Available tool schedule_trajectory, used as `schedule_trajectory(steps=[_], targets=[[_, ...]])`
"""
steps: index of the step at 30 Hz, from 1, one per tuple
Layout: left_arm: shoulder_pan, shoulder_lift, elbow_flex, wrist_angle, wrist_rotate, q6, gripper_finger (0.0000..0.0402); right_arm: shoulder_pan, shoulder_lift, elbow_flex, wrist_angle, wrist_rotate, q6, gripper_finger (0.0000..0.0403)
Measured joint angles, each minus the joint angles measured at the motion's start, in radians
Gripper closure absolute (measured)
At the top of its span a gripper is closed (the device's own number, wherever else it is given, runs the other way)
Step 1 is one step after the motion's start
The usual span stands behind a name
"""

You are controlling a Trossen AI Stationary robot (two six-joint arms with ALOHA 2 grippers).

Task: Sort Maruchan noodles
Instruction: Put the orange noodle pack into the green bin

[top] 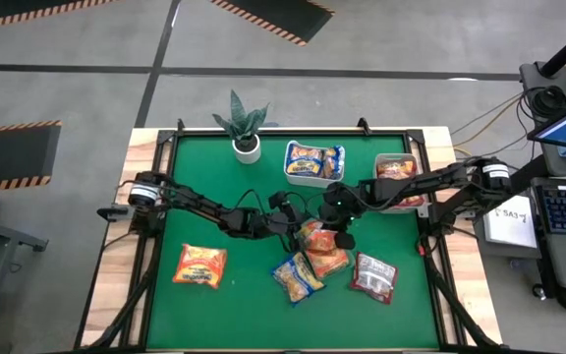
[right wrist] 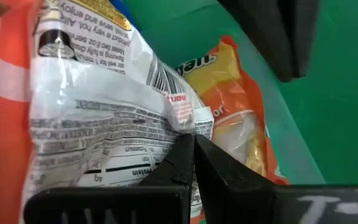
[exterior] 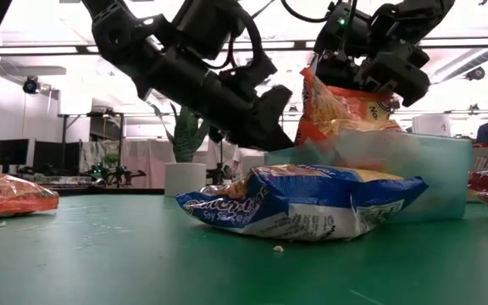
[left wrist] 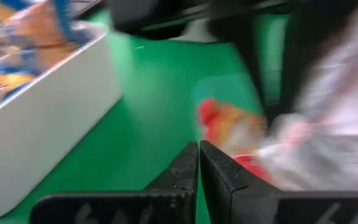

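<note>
A green felt-like table holds scattered crinkly plastic ramen packets. The right gripper, over the table's middle, is clenched on the edge of an orange packet, lifted clear of the table. It likely should rise steadily so the thin, slippery film does not tear loose. The left gripper hangs close beside, fingers pressed together, empty. A yellow-and-blue packet lies puffed below

A potted plant stands left of 2 tubs at the table's rear.
</note>
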Motion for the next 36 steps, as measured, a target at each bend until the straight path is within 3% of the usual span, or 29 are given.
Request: schedule_trajectory(steps=[4, 6, 13, 24, 36], targets=[[-0.004, -0.013, 0.005, 0.006, 0.176, 0.020, 0.0401, 0.000, 0.000, 0.000, 0.000, 0.004, 0.000, 0.0394], [-0.004, -0.006, 0.010, -0.021, 0.207, 0.019, 0.0401, 0.000, 0.000, -0.001, 0.000, 0.005, 0.003, 0.0394], [0.003, 0.000, 0.014, -0.079, 0.113, -0.056, 0.0401, 0.000, -0.003, -0.002, -0.004, -0.019, -0.015, 0.0394], [0.004, -0.001, 0.013, -0.089, 0.055, -0.122, 0.0401, 0.023, -0.017, -0.003, 0.006, -0.222, -0.019, 0.0394], [0.004, 0.005, 0.008, -0.030, -0.043, -0.160, 0.0401, 0.069, -0.016, -0.003, 0.104, -0.210, -0.048, 0.0394]])
